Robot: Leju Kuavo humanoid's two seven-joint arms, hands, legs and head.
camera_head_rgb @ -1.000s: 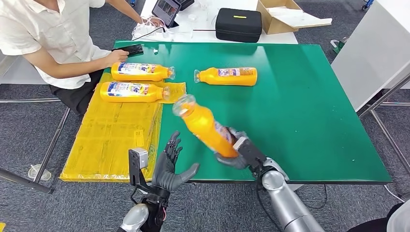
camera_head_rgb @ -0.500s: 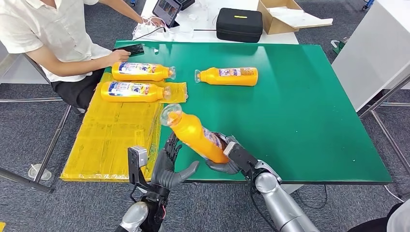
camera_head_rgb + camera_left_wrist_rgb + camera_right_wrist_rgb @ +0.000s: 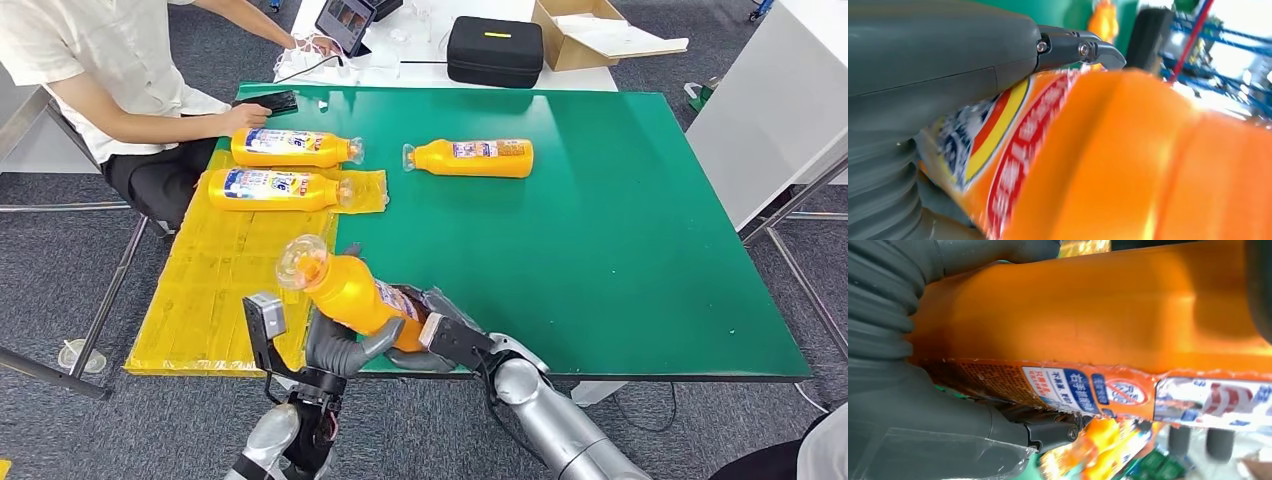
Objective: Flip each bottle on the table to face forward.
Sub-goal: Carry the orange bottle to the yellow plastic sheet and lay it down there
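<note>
The held bottle point(image 3: 352, 292) is glossy orange plastic with a shiny printed film label, wrinkled at its edge. The left hand point(image 3: 338, 346) has a matt grey plastic cover, ribbed and rubbery at the wrist. The tabletop point(image 3: 620, 220) is smooth matt green. Beside the tabletop's left edge lies a yellow sheet point(image 3: 225, 285), slightly shiny and creased.
</note>
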